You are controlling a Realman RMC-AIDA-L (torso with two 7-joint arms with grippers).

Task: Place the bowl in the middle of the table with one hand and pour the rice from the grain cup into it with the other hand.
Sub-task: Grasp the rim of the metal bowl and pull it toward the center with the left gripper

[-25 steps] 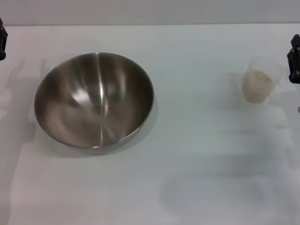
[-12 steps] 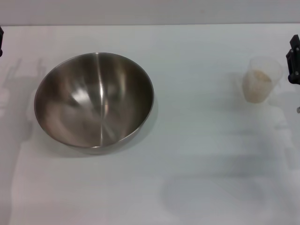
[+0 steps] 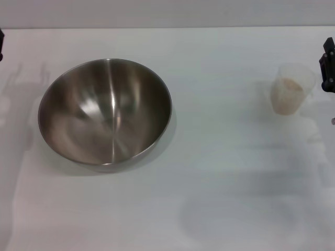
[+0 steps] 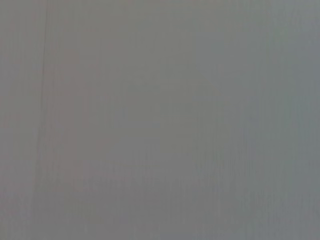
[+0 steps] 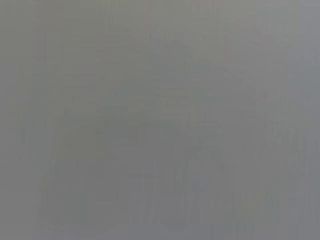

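The steel bowl (image 3: 104, 111) stands upright and empty on the white table (image 3: 220, 172), left of the middle in the head view. The clear grain cup (image 3: 291, 88) stands upright at the right, with beige rice (image 3: 288, 97) in it. My right gripper (image 3: 328, 65) shows as a black part at the right edge, just beside the cup and apart from it. My left gripper (image 3: 1, 44) is a black sliver at the left edge, well away from the bowl. Both wrist views show only plain grey.
The table's far edge (image 3: 167, 27) runs along the top of the head view, with a grey wall behind it. Arm shadows fall on the table at both sides.
The left gripper has drawn further out past the left edge. The right gripper has barely shifted. Bowl and cup have not moved.
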